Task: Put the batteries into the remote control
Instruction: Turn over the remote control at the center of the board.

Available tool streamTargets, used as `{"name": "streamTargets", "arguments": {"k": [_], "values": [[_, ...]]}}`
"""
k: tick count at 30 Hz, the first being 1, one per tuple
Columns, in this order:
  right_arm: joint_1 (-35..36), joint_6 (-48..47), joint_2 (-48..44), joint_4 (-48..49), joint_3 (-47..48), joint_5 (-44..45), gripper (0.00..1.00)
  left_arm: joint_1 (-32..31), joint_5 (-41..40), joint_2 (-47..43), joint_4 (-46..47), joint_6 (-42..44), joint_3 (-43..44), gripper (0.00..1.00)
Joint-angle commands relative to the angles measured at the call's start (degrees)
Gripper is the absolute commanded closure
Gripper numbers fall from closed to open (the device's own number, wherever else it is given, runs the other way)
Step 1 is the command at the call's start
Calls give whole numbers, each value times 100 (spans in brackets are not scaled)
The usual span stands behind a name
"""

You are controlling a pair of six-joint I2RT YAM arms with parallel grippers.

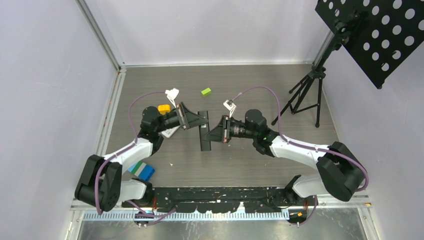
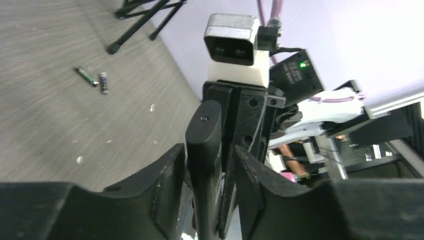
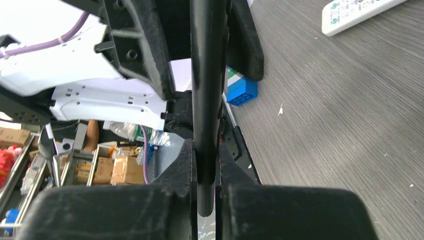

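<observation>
Two arms meet over the middle of the tabletop (image 1: 250,160), and a black remote control (image 1: 204,137) is held up off the surface between them. The right fingers (image 3: 181,170) are drawn narrow and pinch one end of the remote, whose thin edge runs straight out from between them. The left fingers (image 2: 169,172) stand on either side of the remote's other end, close against it; I cannot tell whether they are pressing it or have slackened. Two batteries (image 2: 103,82) lie just beside one another on the tabletop, well beyond the left fingers and off to their left in the wrist view, apart from the remote and near the feet of a black tripod (image 2: 140,15). A white remote (image 3: 357,12) lies flat on the tabletop, ahead and to the right of the right fingers, and a blue block (image 3: 242,92) sits nearer, just right of the black remote. A green block (image 1: 206,91) rests past both pairs of fingers, toward the far wall.
</observation>
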Motion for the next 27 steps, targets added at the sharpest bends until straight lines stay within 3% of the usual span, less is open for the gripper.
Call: {"name": "streamTargets", "arguments": {"k": [1, 3, 7, 11, 15, 21, 27], "values": [[36, 73, -139, -234, 252, 721, 100, -9, -657, -421, -1518, 1148, 120, 44], [36, -192, -296, -945, 474, 1063, 100, -9, -998, -580, -2304, 1693, 221, 27], [9, -1140, -525, -2796, 1055, 2236, 100, -9, -2149, -782, -3717, 2481, 494, 1], [-167, -1969, -146, -4831, 2074, 3633, 100, -9, -3207, -727, -3933, 2734, 462, 0], [-479, -2470, 782, -6261, 3153, 5635, 100, -9, -3940, -429, -4649, 3078, 779, 0], [-1209, -2916, 2730, -7422, 4608, 7444, 100, -1, -4474, -208, -5369, 3531, 1178, 2], [-1528, -3259, 3885, -7987, 5673, 8250, 100, -9, -5121, 26, -6055, 3677, 1452, 2]]}}
